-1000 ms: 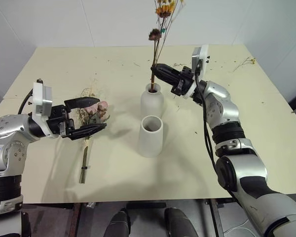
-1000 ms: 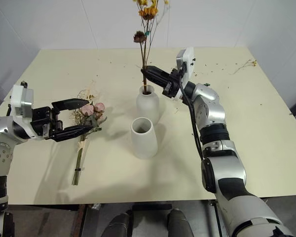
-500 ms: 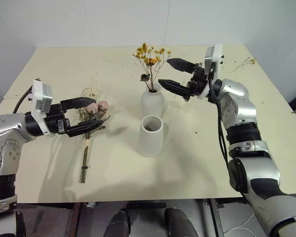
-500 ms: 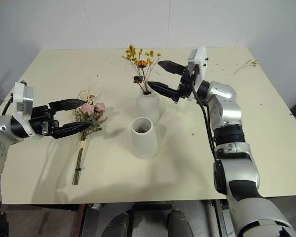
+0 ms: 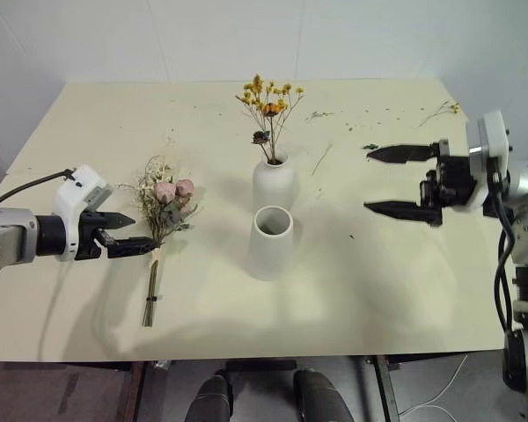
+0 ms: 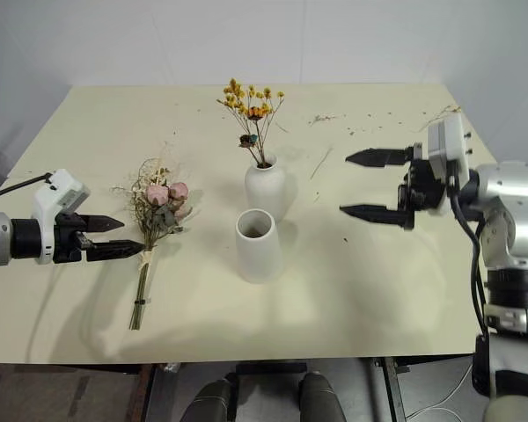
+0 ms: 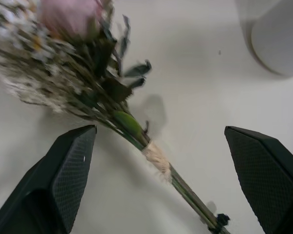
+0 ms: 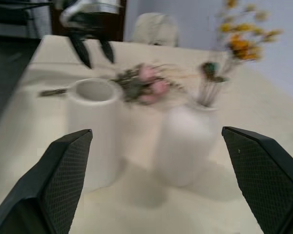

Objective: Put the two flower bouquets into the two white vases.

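We see matt white ceramic on both vases (image 5: pixel 271 242); smooth matt cream tabletop (image 5: pixel 396 272); textured black end effector fingers (image 7: pixel 68 170); dry, papery rose bouquet (image 5: pixel 163 207).

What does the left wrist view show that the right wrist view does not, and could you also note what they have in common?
Left wrist view alone: the pale twine binding around the rose bouquet's stems, seen close between the open left gripper's fingers. Right wrist view alone: the yellow sprig standing in the rounded vase, the wide-mouthed vase's empty opening, and the left gripper from across the table. Both share the rose bouquet lying on the table and the wide-mouthed vase.
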{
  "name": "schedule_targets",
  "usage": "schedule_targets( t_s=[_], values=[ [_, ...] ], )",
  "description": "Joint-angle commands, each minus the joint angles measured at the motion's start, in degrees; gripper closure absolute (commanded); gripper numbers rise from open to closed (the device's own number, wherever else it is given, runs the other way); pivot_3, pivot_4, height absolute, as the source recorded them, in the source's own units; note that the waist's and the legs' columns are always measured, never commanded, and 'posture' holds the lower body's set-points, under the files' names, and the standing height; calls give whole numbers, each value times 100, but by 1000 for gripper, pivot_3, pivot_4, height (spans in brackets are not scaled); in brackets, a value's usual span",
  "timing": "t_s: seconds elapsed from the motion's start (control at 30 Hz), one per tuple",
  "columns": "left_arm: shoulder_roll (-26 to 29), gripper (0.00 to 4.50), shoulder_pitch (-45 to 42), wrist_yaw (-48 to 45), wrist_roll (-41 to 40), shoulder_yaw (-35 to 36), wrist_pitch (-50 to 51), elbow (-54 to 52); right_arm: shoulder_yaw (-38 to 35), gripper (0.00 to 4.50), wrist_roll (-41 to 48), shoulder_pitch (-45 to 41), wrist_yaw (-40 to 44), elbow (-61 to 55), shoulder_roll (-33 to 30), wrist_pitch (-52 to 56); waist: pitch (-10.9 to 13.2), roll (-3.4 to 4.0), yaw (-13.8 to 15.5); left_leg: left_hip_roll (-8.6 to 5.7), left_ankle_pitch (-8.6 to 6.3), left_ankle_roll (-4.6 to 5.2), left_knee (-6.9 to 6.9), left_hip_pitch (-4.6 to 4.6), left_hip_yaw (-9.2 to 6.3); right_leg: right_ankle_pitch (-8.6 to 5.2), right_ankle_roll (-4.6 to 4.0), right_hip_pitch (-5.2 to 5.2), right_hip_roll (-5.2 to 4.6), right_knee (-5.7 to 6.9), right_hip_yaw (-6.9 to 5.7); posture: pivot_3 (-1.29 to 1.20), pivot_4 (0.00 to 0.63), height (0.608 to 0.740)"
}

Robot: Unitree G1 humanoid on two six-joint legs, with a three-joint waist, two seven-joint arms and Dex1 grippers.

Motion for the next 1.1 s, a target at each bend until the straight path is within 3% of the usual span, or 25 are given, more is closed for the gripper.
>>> schedule_targets(
  t_s=[0.03,0.17,0.47,0.6,0.7,0.9,1.1],
  values=[
    [121,0,51,99,-42,-137,448,-217,-261,22,379,214,-55,-724,-181,190,0,0,19,0,0,1,1,3,-1,0,0,2,0,2,0,0,150,740],
    [-71,0,-30,440,10,-222,826,-237,-188,22,398,243,-236,-796,-70,147,-1,-3,43,0,2,1,11,7,-1,2,-3,8,-1,7,0,0,150,740],
    [-1063,0,-483,1456,88,-344,1748,-293,-99,22,420,167,-149,-502,-40,81,-1,-6,129,-5,3,1,20,-2,-6,3,-1,8,-4,6,-4,0,150,740],
    [-1189,0,-474,1668,164,-540,1915,-245,-41,22,434,150,-129,-515,-8,102,-2,-6,134,-5,3,1,22,-3,-7,3,-1,7,-4,6,-5,0,150,740],
    [-1233,600,-449,1739,193,-545,1892,-166,-49,0,459,190,-109,-543,-10,119,-2,-6,148,-5,3,0,23,-1,-7,3,-1,7,-4,9,-5,0,150,740],
    [-1185,2404,-343,1729,256,-572,1732,-108,-162,0,538,319,-79,-545,32,59,-3,-8,180,-6,3,0,34,-1,-7,3,-1,9,-5,15,-5,0,150,740],
    [-1238,4218,-317,1845,613,-498,945,234,-184,0,547,522,-105,-621,33,-2,-3,-8,192,-7,3,0,39,-2,-7,3,-1,9,-6,19,-5,0,150,740]
  ],
)
